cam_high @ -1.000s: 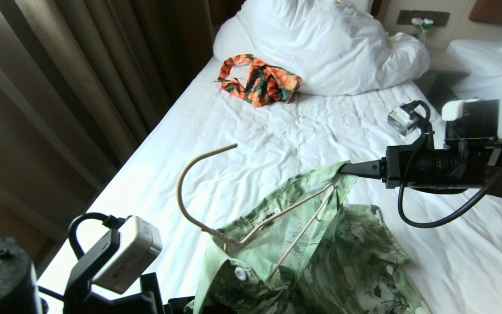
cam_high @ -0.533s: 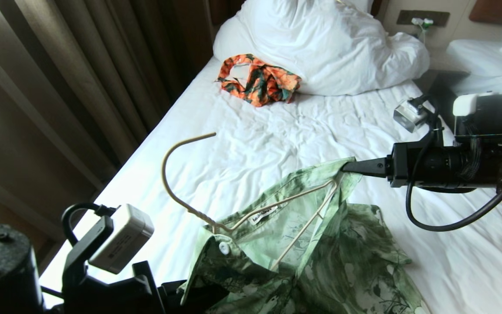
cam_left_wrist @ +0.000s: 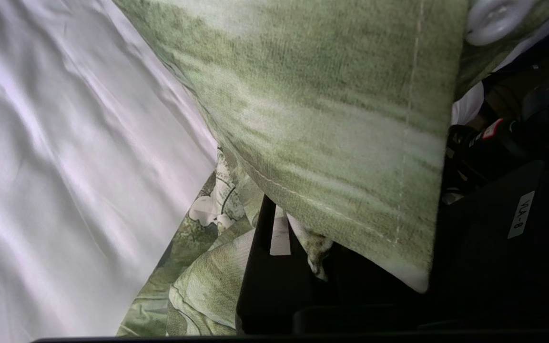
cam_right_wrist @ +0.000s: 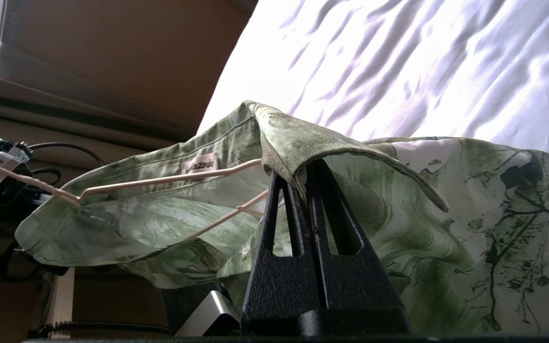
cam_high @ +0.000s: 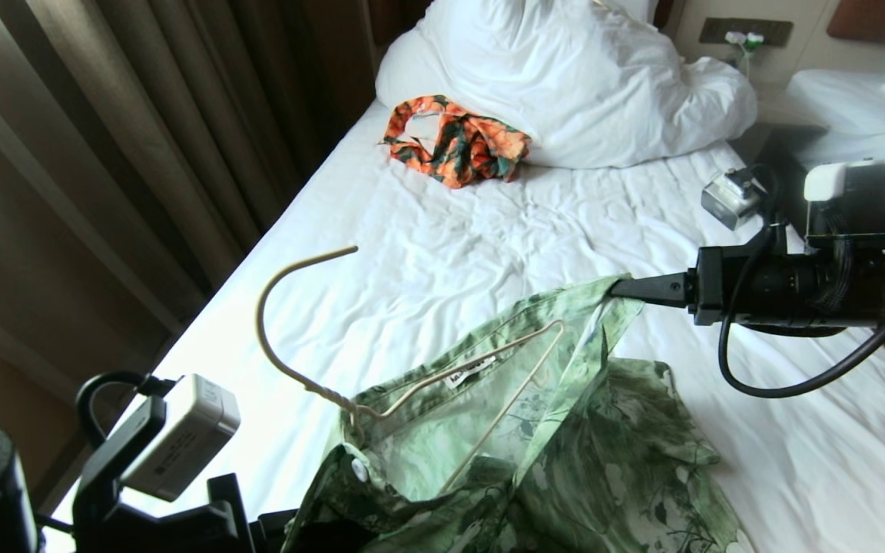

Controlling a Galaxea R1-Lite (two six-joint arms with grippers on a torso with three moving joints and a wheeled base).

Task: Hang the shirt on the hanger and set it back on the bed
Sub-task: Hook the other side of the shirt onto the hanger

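The light green floral shirt (cam_high: 565,453) is held up over the bed (cam_high: 442,253) by both grippers, with its collar stretched between them. The cream wire hanger (cam_high: 412,388) sits inside the neck opening, its hook (cam_high: 270,307) sticking out to the left. My right gripper (cam_high: 618,288) is shut on the collar's right end, and the right wrist view shows it pinched (cam_right_wrist: 296,178) beside the hanger's wire (cam_right_wrist: 160,180). My left gripper (cam_left_wrist: 293,224) is shut on the shirt's other collar end. In the head view it is hidden under the fabric at the lower left.
A crumpled orange-and-green garment (cam_high: 454,142) lies farther up the bed against the white duvet (cam_high: 581,77). Brown curtains (cam_high: 127,153) run along the bed's left side. A dark nightstand (cam_high: 777,153) and a second bed (cam_high: 857,115) are at the right.
The left arm has moved left, pulling its collar end and the hanger's hook leftward. The hanger's right corner has slid away from the right gripper, which has shifted slightly right.
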